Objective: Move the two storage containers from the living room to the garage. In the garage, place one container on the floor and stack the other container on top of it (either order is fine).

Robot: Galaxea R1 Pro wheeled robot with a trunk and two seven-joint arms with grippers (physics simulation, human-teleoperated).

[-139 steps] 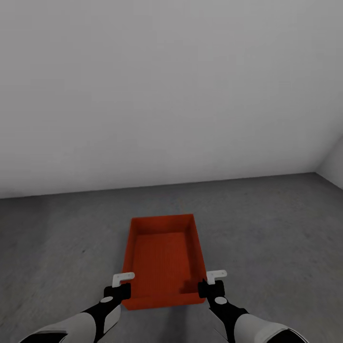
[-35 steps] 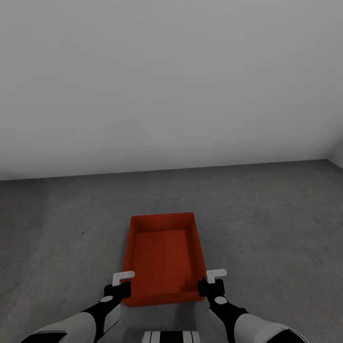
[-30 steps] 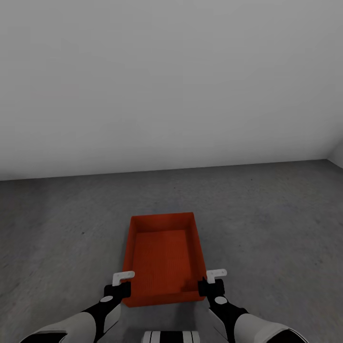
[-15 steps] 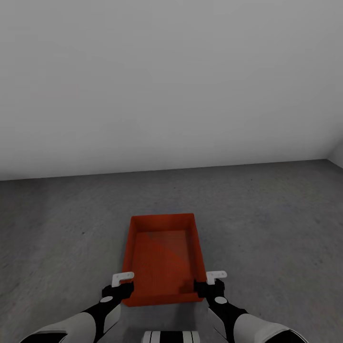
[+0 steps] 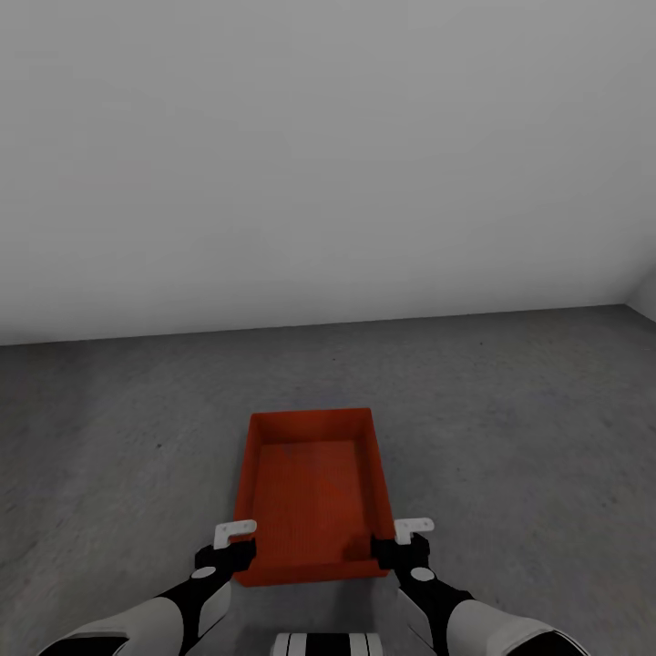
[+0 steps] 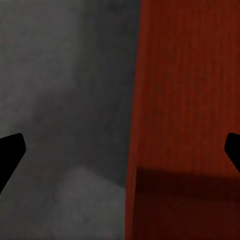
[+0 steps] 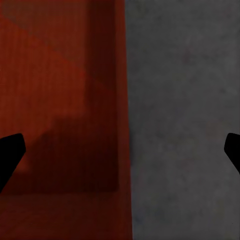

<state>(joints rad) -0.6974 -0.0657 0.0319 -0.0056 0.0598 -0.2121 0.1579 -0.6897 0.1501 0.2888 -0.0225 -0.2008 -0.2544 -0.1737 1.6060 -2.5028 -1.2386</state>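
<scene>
An orange-red storage container (image 5: 314, 497), a rectangular open-topped bin, sits on the dark grey concrete-like floor (image 5: 510, 428) of a bare room, short of the plain pale grey wall (image 5: 328, 164) that rises beyond it. Its long sides run away from the robot and its inside is empty. The left gripper (image 5: 239, 545) is at the container's near left corner, and the right gripper (image 5: 394, 542) is at its near right corner, each at the height of the rim. In the left wrist view the gripper's two dark fingertips (image 6: 10, 155) stand far apart, one over the floor and one over the container's red inside, with the side wall (image 6: 134, 150) between them and not touching either. The right wrist view shows the same wide spread, the container's other side wall (image 7: 122, 125) running between fingertips (image 7: 10, 155) that do not touch it. A striped black-and-white part of the robot's body (image 5: 325, 644) shows nearer the robot than the container.
</scene>
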